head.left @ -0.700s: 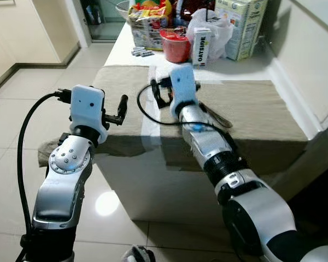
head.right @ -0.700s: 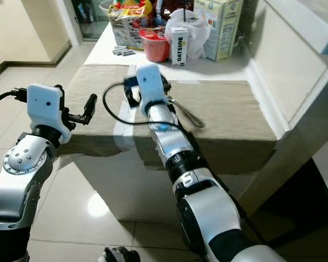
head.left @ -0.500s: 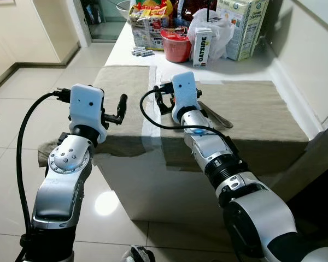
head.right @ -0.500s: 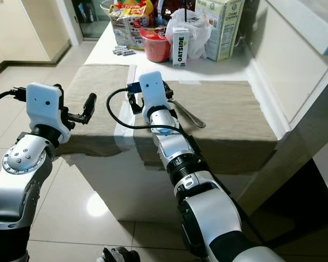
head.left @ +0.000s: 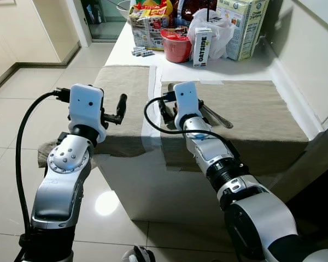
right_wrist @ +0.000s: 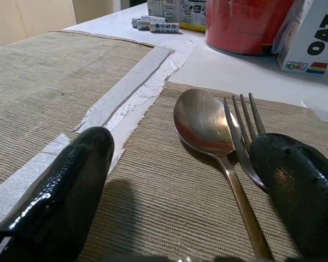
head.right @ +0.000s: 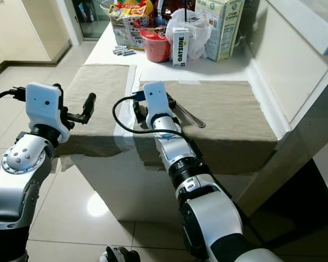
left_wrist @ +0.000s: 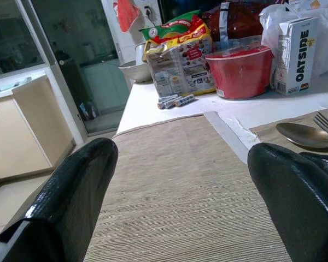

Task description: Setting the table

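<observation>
Eye views: a white counter [head.left: 128, 46] carries two woven beige placemats, the left placemat [head.left: 123, 98] hanging over the front edge, the right placemat [head.left: 246, 117] beside it. At the back edge stand a red bowl [head.left: 176, 46], a white OATSIDE carton [head.left: 200, 46], snack packets [head.left: 147, 22] and a tall cereal box [head.left: 243, 27]. The floor is pale tile [head.left: 22, 120].
Left gripper [head.left: 122, 106]: raised over the left placemat's front edge.
Left wrist view: fingers spread apart, nothing between them; small batteries [left_wrist: 175, 100] lie by the snack packets.
Right gripper [head.right: 153, 112]: low over the right placemat's left edge.
Right wrist view: fingers wide apart, empty; a silver metal spoon [right_wrist: 208, 128] lies between them, a silver fork [right_wrist: 243, 128] touching it, beside the far finger.
</observation>
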Tool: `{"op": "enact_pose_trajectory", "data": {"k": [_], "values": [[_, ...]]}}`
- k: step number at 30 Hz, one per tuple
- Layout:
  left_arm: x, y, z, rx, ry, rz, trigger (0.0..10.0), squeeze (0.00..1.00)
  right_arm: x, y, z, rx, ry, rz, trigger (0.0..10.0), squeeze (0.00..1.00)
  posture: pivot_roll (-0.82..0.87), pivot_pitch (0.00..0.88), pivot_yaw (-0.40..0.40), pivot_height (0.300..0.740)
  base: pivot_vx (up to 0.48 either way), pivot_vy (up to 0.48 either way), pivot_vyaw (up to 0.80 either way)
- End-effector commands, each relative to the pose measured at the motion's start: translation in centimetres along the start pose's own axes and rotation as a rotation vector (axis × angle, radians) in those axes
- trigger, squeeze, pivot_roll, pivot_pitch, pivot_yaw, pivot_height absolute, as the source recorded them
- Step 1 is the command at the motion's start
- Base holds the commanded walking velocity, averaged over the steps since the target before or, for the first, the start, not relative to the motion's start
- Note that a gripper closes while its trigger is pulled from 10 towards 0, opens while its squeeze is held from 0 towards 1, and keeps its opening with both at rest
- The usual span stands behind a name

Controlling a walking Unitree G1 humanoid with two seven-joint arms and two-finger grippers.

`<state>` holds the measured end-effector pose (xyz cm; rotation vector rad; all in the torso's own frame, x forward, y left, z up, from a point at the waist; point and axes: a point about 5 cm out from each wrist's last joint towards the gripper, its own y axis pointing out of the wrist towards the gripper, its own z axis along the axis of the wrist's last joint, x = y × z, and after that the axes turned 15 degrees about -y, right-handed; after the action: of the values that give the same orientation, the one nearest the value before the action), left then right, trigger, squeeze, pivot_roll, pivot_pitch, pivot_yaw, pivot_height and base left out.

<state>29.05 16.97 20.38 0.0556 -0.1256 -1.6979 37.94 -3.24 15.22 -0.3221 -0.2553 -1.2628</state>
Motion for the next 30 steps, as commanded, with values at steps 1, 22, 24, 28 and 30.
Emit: {"op": "enact_pose_trajectory", "data": {"k": [1, 22, 24, 28, 30], "values": [[-0.3, 0.0, 0.7, 0.019, 0.019, 0.006, 10.0, 0.0, 0.0, -0.2, -1.4, -0.065, 0.007, 0.001, 10.0, 0.0, 0.11, 0.047, 0.076, 0.74, 0.0, 0.0, 0.0], [-0.6, 0.4, 1.1, 0.018, 0.032, 0.004, 10.0, 0.0, -0.3, -0.5, -4.0, -0.246, 0.112, 0.046, 10.0, 0.0, 0.1, 0.048, 0.085, 0.74, 0.0, 0.0, 0.0], [-0.6, 0.4, 1.2, 0.019, 0.034, 0.004, 10.0, 0.0, -0.6, -0.6, -4.4, -0.272, 0.138, 0.056, 10.0, 0.0, 0.1, 0.048, 0.085, 0.74, 0.0, 0.0, 0.0], [-0.6, 0.4, 1.2, 0.019, 0.036, 0.003, 10.0, 0.0, -0.7, -0.7, -4.5, -0.287, 0.157, 0.067, 10.0, 0.0, 0.1, 0.048, 0.085, 0.74, 0.0, 0.0, 0.0], [-0.7, 0.4, 1.2, 0.017, 0.038, 0.002, 10.0, 0.0, -1.0, -0.7, -4.7, -0.3, 0.187, 0.075, 0.0, 0.0, 0.11, 0.044, 0.088, 0.74, 0.0, 0.0, 0.0]]}}
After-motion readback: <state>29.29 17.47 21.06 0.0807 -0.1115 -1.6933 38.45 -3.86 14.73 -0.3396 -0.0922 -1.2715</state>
